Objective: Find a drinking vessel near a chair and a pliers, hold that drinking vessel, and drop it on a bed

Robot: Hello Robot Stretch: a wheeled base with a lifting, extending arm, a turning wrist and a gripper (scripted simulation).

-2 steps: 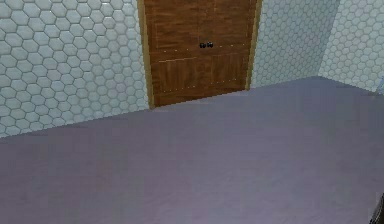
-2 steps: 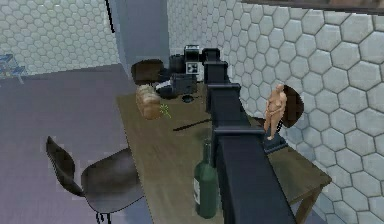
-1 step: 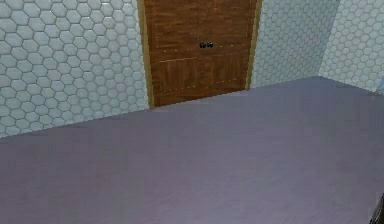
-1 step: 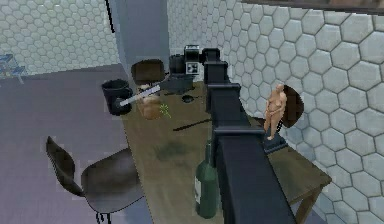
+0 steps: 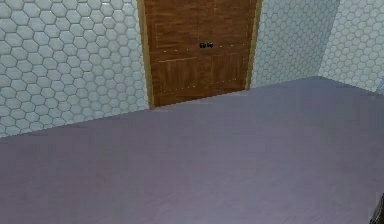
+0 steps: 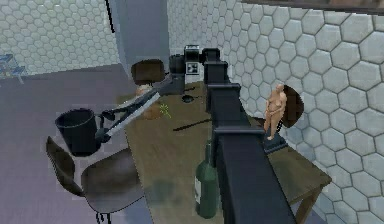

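Tool (image 6: 106, 125) holds dark cup (image 6: 75, 131) at its finger end, off the desk (image 6: 172, 150) edge, above a chair (image 6: 108, 183).

Wooden table (image 6: 176, 152) — on it a green bottle (image 6: 207, 188), a figurine (image 6: 279, 108), dark appliances (image 6: 190, 62).

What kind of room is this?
Probably a dining room or kitchen: a long wooden table with chairs beside it, a green bottle standing on it, and hexagon-tiled walls.

arm (image 6: 232, 130): stretched out, dark bar rising from bottom edge | tool (image 6: 108, 121): at arm's far end, angled down-left
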